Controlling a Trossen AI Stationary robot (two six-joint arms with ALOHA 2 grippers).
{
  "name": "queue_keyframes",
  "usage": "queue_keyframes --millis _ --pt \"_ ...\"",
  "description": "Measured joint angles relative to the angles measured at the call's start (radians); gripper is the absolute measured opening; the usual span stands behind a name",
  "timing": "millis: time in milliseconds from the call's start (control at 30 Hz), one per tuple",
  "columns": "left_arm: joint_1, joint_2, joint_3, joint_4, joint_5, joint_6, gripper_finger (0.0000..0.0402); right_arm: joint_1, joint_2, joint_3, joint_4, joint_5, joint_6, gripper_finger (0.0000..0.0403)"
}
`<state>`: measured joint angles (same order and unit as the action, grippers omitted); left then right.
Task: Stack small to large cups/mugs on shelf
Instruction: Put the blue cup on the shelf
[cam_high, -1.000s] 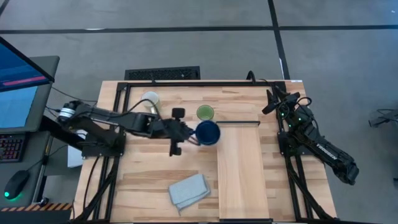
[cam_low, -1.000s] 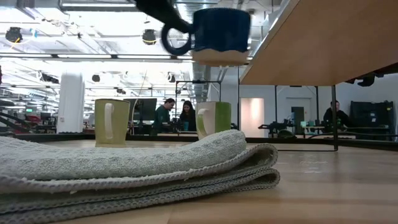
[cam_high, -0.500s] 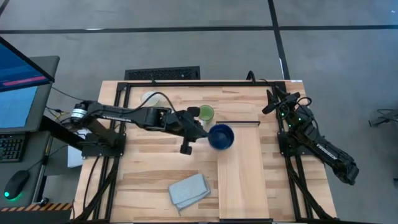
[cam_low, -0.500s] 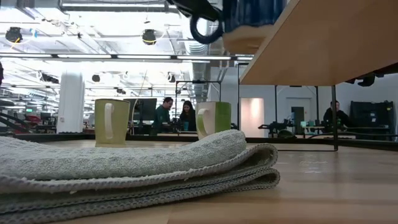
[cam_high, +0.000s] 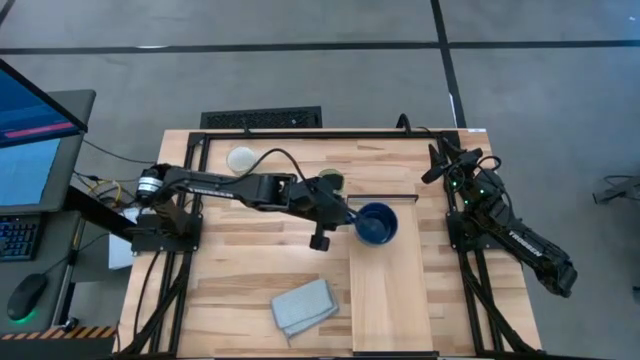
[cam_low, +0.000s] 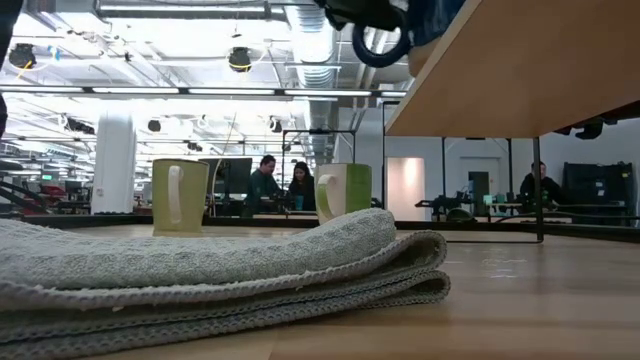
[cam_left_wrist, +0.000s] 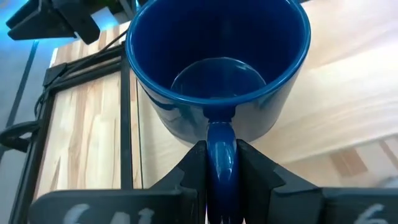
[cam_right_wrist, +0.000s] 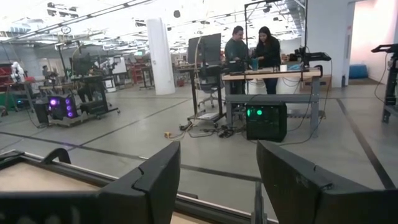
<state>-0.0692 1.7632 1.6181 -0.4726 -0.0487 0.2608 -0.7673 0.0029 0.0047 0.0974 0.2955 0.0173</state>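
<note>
Blue mug (cam_high: 377, 223) hangs over the shelf's (cam_high: 392, 300) far end from above, carried by the left gripper (cam_high: 350, 217); the right gripper (cam_high: 437, 165) waits at the bench's right edge. Low down, green (cam_low: 345, 191) and cream (cam_low: 180, 196) mugs stand behind a folded cloth (cam_low: 220, 270). At the left wrist, fingers (cam_left_wrist: 189, 171) pinch the mug's handle. At the right wrist, the fingers (cam_right_wrist: 155, 174) stand spread.

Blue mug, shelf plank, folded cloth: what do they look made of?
Blue mug: looks like glazed ceramic; glossy, with soft highlights on the rim and inside. The left gripper holds it by the handle.
Shelf plank: light wood, matte, with visible grain and joined strips.
Folded cloth: woven or knitted textile, grey, with a ribbed texture and soft folded edges; fibre type unclear.
</note>
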Motion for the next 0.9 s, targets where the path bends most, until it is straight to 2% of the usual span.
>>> queue_keyframes --millis 267,900 --pt "0.011 0.024 0.003 0.083 -0.008 0.007 0.0045 0.000 0.002 0.000 -0.014 0.000 -0.001 0.0235" --pt "0.016 0.093 0.001 0.115 0.017 -0.037 0.0044 0.000 0.010 0.000 -0.036 -0.002 0.000 0.0235"
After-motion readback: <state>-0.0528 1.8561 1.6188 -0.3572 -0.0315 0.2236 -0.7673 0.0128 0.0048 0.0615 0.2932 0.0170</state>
